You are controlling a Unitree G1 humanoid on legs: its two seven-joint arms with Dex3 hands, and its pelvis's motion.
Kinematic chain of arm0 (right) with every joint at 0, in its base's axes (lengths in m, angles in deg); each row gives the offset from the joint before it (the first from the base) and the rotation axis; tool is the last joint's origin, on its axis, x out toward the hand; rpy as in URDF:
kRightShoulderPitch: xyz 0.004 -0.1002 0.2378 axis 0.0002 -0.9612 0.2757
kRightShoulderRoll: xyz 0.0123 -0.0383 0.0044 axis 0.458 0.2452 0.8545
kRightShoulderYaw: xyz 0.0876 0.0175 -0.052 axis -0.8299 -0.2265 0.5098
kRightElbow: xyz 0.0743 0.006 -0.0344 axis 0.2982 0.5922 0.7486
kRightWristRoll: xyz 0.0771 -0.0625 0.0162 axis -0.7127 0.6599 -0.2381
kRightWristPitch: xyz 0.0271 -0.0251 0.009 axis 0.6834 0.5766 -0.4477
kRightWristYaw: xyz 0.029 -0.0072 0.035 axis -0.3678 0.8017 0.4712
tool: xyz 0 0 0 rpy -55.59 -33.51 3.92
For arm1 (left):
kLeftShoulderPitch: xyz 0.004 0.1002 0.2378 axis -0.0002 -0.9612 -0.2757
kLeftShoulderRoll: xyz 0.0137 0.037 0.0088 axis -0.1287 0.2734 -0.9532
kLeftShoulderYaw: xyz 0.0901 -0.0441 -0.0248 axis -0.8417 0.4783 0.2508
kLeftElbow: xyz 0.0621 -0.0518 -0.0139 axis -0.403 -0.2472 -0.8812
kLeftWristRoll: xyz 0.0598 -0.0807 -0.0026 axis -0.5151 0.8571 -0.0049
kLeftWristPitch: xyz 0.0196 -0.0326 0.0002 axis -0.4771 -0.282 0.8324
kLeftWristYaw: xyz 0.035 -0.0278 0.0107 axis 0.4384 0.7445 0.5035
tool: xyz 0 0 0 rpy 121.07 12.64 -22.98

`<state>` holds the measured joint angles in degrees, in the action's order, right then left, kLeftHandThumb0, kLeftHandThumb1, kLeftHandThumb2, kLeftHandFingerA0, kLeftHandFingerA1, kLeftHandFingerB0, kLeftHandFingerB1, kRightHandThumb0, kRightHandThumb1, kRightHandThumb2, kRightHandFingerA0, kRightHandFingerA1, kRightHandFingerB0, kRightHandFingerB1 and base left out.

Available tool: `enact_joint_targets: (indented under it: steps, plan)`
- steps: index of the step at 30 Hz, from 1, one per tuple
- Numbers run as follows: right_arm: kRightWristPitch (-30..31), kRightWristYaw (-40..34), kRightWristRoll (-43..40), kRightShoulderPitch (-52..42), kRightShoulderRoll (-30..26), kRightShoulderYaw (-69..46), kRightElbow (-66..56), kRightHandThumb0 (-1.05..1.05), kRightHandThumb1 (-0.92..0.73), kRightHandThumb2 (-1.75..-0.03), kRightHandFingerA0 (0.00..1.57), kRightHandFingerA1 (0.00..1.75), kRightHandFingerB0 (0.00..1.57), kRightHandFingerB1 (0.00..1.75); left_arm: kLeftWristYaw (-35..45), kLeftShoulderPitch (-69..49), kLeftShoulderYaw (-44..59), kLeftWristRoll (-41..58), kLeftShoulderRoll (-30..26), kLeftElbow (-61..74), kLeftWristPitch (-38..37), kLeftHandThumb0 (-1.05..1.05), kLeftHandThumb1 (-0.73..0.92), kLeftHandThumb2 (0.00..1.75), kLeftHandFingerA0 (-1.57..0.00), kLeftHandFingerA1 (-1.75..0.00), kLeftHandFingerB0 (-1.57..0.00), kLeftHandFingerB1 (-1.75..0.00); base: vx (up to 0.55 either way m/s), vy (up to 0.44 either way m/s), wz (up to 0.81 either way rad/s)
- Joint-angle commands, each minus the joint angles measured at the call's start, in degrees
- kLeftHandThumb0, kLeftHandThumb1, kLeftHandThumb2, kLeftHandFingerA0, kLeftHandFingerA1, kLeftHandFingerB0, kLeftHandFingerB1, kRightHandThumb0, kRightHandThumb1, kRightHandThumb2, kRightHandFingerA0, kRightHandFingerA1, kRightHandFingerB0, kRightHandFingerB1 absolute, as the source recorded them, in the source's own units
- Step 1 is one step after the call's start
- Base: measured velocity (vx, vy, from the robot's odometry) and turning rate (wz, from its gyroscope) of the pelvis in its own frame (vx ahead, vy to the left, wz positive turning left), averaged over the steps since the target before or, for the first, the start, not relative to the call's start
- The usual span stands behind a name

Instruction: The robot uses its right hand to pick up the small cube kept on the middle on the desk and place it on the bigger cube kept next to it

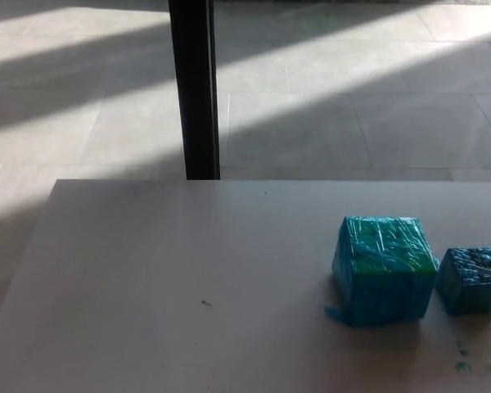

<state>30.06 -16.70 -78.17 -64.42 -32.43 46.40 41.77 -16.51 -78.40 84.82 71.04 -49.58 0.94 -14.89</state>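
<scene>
Head view: small cube sits just beside bigger cube on the desk (neither hand shows).

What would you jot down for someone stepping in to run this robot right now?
Robot hands: neither the left nor the right robot hand is in view.
Things: the small cube sits on the desk, just to the right of the bigger cube, very close beside it.
Done: nothing yet; the small cube is not stacked.
Left: pick up the small cube with the right robot hand and set it on top of the bigger cube.
</scene>
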Motion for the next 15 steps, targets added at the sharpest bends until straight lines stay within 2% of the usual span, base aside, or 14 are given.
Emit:
enact_joint_targets:
  steps: [1, 3, 4, 5, 6, 11, 12, 13, 15]
  plan:
    - [-3.67, 0.01, -2.33, -0.79, -1.19, -1.47, 1.47, -0.58, -0.58, -0.57, 0.8, 0.81, 0.54, 0.53, 2.35, 0.16, 0.83, 2.8, -1.11, -0.6, 2.83, -0.89, 0.69, 1.11, -0.38, -0.61, -0.33, -0.51, 0.0, 0.0, 0.0]
    - [-1.44, 1.6, -4.87, -1.15, -1.15, -3.71, 1.91, -0.54, -0.57, -0.57, 0.7, 0.79, 0.5, 0.55, 2.21, 0.6, 0.64, 2.75, -1.17, -0.81, 3.01, -0.89, 0.69, 1.11, -0.4, -0.63, -0.34, -0.52, 0.0, 0.0, 0.0]
    - [-1.48, 1.67, -4.81, -1.12, -1.13, -3.84, 1.97, -0.54, -0.57, -0.57, 0.7, 0.79, 0.5, 0.55, 2.23, 0.6, 0.6, 2.81, -1.19, -0.81, 3.04, -0.89, 0.69, 1.11, -0.4, -0.63, -0.34, -0.52, 0.0, 0.0, 0.0]
    - [-0.24, 2.49, -5.73, -1.22, -1.15, -4.69, 2.12, -0.53, -0.55, -0.57, 0.66, 0.77, 0.5, 0.55, 2.47, 0.21, 0.58, 2.98, -1.12, -0.02, 3.24, -0.93, 0.9, 0.67, -0.41, -0.56, -0.39, -0.4, 0.0, 0.0, 0.0]
    - [0.68, 2.84, -6.47, -1.56, -1.28, -5.44, 2.51, -0.53, -0.55, -0.59, 0.63, 0.74, 0.49, 0.55, 2.34, 0.19, 0.67, 3.09, -0.99, -0.23, 3.18, -0.92, 0.9, 0.67, -0.42, -0.55, -0.39, -0.39, 0.0, 0.0, 0.0]
    - [2.98, 2.32, -6.8, -2.24, -2.0, -6.41, 3.93, -0.48, -0.56, -0.58, 0.65, 0.78, 0.52, 0.56, 2.35, 0.34, 0.12, 3.12, -1.11, -0.44, 3.17, -0.93, 0.9, 0.67, -0.42, -0.55, -0.39, -0.39, 0.0, 0.0, 0.0]
    - [3.9, 2.11, -6.43, -2.13, -2.56, -6.08, 5.01, -0.48, -0.58, -0.58, 0.65, 0.77, 0.52, 0.56, 2.12, 0.31, -0.15, 2.95, -1.22, -0.18, 3.41, -0.93, 0.9, 0.68, -0.44, -0.56, -0.4, -0.39, 0.0, 0.0, 0.0]
    - [5.24, 1.82, -6.39, -1.69, -3.27, -6.09, 6.14, -0.48, -0.59, -0.59, 0.68, 0.78, 0.51, 0.55, 1.8, 0.35, -0.09, 3.08, -1.18, -0.15, 3.55, -0.87, 0.69, 1.11, -0.4, -0.62, -0.35, -0.52, 0.0, 0.0, 0.0]
    - [6.77, 1.58, -7.12, -1.25, -4.16, -6.75, 6.78, -0.47, -0.59, -0.6, 0.65, 0.8, 0.5, 0.57, 2.0, 0.29, -0.22, 3.13, -1.11, -0.24, 3.22, -0.87, 0.69, 1.12, -0.39, -0.62, -0.32, -0.51, 0.0, 0.0, 0.0]
